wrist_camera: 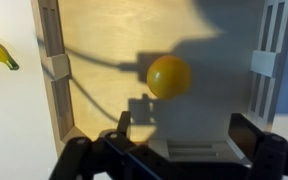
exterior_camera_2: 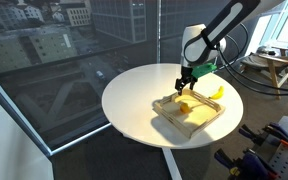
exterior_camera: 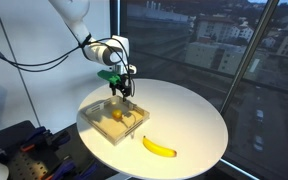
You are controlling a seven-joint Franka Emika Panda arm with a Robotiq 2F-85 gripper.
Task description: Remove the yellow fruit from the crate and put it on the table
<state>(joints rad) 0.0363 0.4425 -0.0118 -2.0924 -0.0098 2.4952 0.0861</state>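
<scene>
The gripper (exterior_camera: pixel 124 90) hangs wide open, holding nothing. Just below it, the yellow fruit (wrist_camera: pixel 169 77) lies in the middle of the crate (wrist_camera: pixel 52 100). Come straight down over the fruit, squeeze softly (round things roll), and lift it above the wall. Then set it on the table (exterior_camera: pixel 194 120), away from the banana (exterior_camera: pixel 160 147).

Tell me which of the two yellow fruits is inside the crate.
The small round lemon-like fruit: it sits on the tan base of the crate. The long curved banana lies outside it, on the white table.
</scene>
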